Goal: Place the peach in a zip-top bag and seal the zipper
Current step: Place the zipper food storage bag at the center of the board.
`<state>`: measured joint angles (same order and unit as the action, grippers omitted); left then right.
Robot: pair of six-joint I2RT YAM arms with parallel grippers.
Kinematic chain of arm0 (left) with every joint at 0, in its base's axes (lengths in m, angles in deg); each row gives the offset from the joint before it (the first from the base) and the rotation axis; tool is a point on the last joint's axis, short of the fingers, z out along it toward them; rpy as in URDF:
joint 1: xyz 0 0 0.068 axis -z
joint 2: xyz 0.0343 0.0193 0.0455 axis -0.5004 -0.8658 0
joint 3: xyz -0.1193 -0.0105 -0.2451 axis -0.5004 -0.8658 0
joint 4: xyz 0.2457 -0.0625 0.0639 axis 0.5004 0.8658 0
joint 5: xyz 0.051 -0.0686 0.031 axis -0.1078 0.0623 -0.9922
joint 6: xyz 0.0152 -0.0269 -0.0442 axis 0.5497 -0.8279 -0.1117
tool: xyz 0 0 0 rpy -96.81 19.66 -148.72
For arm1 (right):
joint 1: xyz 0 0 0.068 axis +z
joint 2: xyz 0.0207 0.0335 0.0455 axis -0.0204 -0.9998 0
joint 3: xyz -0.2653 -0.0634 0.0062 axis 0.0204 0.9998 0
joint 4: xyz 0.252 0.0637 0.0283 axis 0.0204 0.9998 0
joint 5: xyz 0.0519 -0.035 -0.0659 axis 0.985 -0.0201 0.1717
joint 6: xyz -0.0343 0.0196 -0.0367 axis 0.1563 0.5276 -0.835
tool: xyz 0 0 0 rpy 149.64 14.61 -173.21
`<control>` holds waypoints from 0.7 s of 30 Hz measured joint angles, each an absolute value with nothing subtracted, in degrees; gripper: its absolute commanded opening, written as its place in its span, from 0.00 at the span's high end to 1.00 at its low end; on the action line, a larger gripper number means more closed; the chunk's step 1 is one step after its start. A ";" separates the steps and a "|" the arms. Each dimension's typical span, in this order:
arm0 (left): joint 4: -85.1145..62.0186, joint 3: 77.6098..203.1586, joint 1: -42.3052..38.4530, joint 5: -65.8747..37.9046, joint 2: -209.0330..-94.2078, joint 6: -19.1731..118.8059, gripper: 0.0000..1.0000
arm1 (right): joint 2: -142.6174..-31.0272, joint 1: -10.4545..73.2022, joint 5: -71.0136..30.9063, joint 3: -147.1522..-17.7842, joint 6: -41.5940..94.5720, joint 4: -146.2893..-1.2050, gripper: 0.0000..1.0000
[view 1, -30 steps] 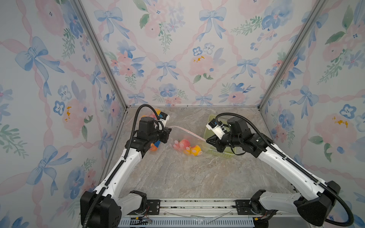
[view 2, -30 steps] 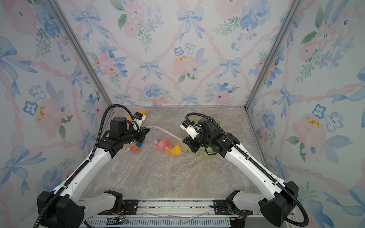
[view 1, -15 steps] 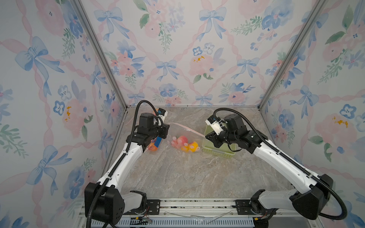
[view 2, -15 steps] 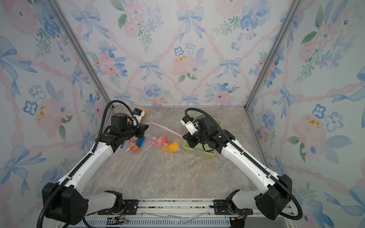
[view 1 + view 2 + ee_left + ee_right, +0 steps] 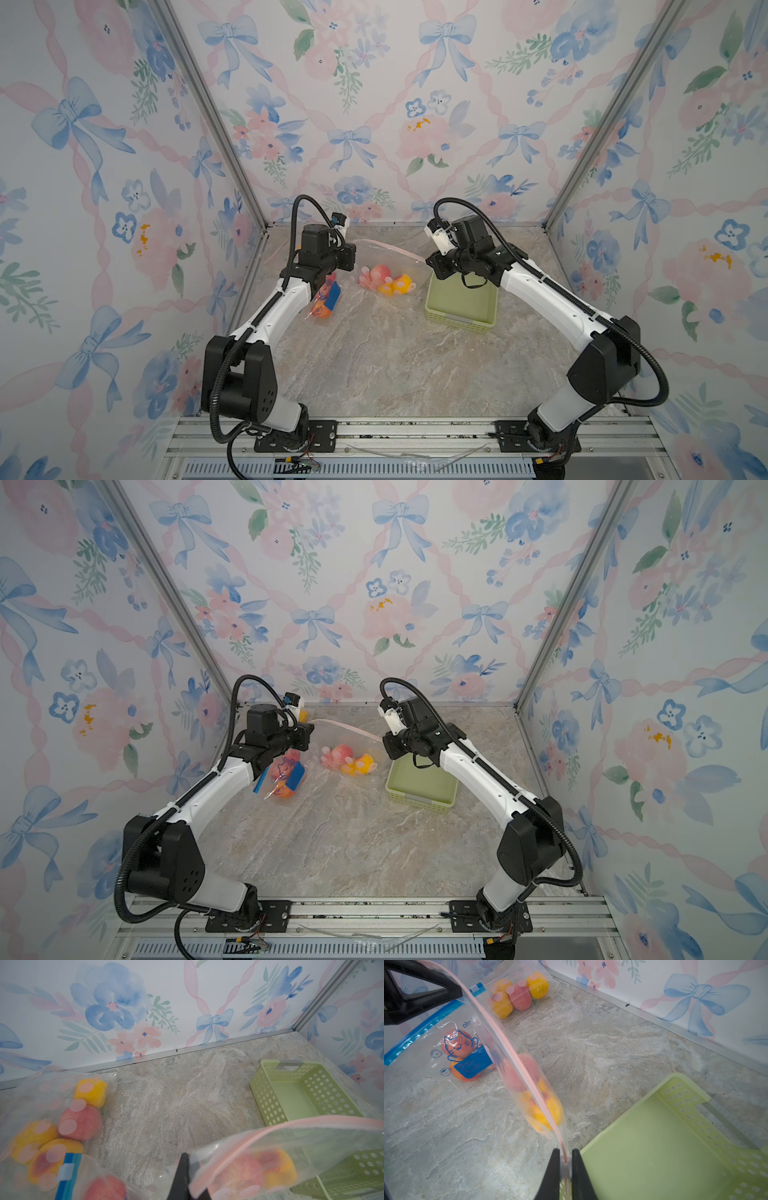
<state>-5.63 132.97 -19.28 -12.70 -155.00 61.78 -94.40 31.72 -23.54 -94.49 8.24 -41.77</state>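
A clear zip-top bag with a pink zipper (image 5: 392, 249) (image 5: 345, 728) (image 5: 508, 1043) is stretched between my two grippers near the back of the table. Inside it sit the pink-red peach (image 5: 379, 273) (image 5: 343, 752) (image 5: 529, 1068) (image 5: 243, 1172) and a yellow fruit (image 5: 400, 285) (image 5: 548, 1114). My left gripper (image 5: 352, 254) (image 5: 309, 734) (image 5: 188, 1167) is shut on one end of the bag's top. The right gripper (image 5: 430, 264) (image 5: 385, 746) (image 5: 565, 1159) is shut on the zipper strip at the other end, beside the basket.
A light green perforated basket (image 5: 461, 318) (image 5: 419, 802) (image 5: 654, 1147) (image 5: 301, 1088) stands under the right arm. A blue-zipper bag with fruit (image 5: 326, 301) (image 5: 463, 1053) lies under the left arm. Another clear bag of yellow and pink fruit (image 5: 62, 1122) (image 5: 519, 993) lies by the back wall.
Both arms have moved toward the back wall, carrying the bag and its fruit with them. Both grippers have stayed shut on the bag's top.
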 measured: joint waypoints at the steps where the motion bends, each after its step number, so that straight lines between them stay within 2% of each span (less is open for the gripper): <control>1: -6.42 133.28 -19.33 -12.46 -156.00 61.36 1.00 | -95.12 31.50 -23.52 -95.08 8.24 -41.86 0.93; 9: -11.18 132.82 -19.57 -10.18 -162.27 57.23 1.00 | -99.19 31.19 -23.08 -94.49 8.72 -42.82 0.88; 12: -11.99 131.68 -19.57 -9.20 -164.26 55.75 1.00 | -100.50 31.35 -22.71 -92.87 9.33 -43.32 0.79; 14: -12.21 131.09 -19.57 -8.59 -165.33 54.81 0.99 | -101.29 31.65 -22.64 -92.19 9.90 -43.41 0.69; 18: -11.36 131.13 -19.57 -7.71 -165.62 53.36 0.69 | -101.51 31.94 -22.67 -92.04 10.95 -43.30 0.44; 21: -9.65 132.12 -19.57 -7.52 -165.20 52.80 0.48 | -100.98 32.24 -22.71 -92.10 11.50 -43.13 0.32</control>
